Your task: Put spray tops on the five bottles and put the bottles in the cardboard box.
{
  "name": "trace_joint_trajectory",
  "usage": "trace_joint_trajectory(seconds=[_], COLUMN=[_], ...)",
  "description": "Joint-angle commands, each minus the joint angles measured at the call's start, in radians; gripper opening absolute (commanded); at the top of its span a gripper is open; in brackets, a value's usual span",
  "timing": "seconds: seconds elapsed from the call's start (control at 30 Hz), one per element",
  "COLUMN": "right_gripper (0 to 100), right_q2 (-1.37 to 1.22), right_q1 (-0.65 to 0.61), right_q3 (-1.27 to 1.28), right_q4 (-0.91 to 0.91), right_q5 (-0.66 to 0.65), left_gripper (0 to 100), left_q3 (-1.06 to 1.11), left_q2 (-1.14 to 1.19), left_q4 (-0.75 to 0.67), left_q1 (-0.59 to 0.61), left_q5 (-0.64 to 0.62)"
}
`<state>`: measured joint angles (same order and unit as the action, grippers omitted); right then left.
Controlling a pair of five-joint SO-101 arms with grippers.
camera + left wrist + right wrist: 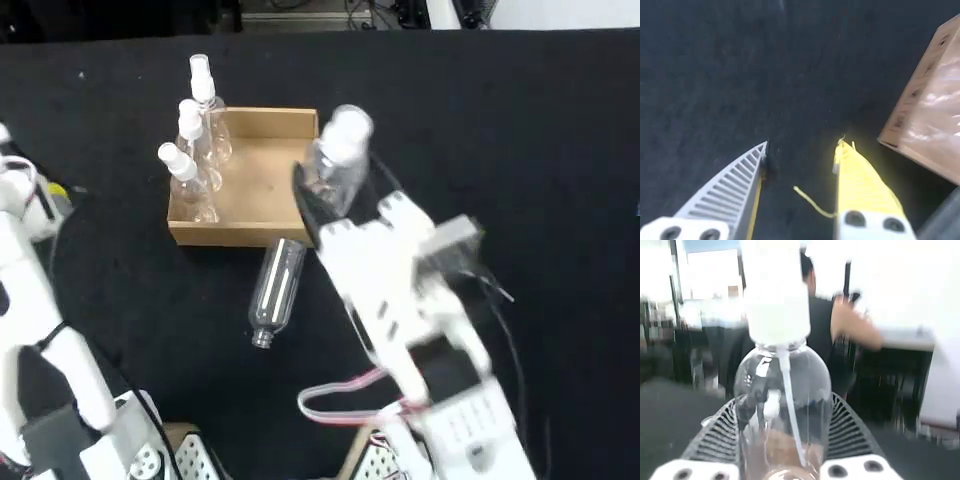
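1. Over the right wall of the cardboard box point(255, 185), at the centre of the high view, the right gripper point(328, 192) is clamping a capped bottle point(340, 155) by its body. It is keeping the bottle upright with the spray top point(775, 295) uppermost, probably so the bottle can go straight down into the box's free right half.
2. Along the box's left side, three capped bottles point(193, 135) are standing close together, apparently inside it, and are leaving room to their right.
3. Just below the box's front wall, a fifth bottle point(272, 290) is lying on its side on the black table point(520, 120). Its bare neck is pointing toward the lower edge of the frame, so I judge it is waiting for a top.
4. At the table's left, the left gripper point(802, 147) is hanging with fingers about half open and is holding nothing. It is in motion some way left of the box, seemingly clear of the other arm's work.
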<state>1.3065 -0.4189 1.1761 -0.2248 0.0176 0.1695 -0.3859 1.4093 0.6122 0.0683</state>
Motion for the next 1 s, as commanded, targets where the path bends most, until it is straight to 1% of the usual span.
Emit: trace_joint_trajectory(seconds=[0.0, 0.1, 0.2, 0.37, 0.5, 0.6, 0.73, 0.97], right_gripper=[1.1, 1.2, 1.1, 1.1, 1.1, 1.1, 1.1, 1.0], right_q2=[-0.315, -0.426, -0.498, -0.601, -0.719, -0.831, -1.003, -1.219], right_q1=[-0.015, -0.015, -0.015, -0.015, -0.009, -0.011, -0.011, -0.015], right_q3=[-0.099, -0.097, -0.084, -0.028, 0.038, 0.038, -0.027, -0.127], right_q4=[0.176, 0.222, 0.304, 0.621, 0.885, 1.025, 1.119, 1.2], right_q5=[0.0, 0.002, 0.005, 0.005, 0.005, 0.005, 0.005, 0.005], left_gripper=[19, 19, 19, 19, 19, 19, 19, 19], left_q3=[0.325, 0.429, 0.522, 0.661, 0.75, 0.809, 0.851, 0.852], left_q2=[-0.031, -0.018, -0.017, -0.023, -0.018, -0.025, -0.02, -0.017], left_q4=[-0.37, -0.514, -0.618, -0.74, -0.848, -0.919, -0.971, -0.976], left_q1=[0.005, 0.002, -0.024, -0.09, -0.094, -0.091, -0.091, -0.091], left_q5=[-0.092, -0.176, -0.252, -0.279, -0.279, -0.279, -0.279, -0.279])
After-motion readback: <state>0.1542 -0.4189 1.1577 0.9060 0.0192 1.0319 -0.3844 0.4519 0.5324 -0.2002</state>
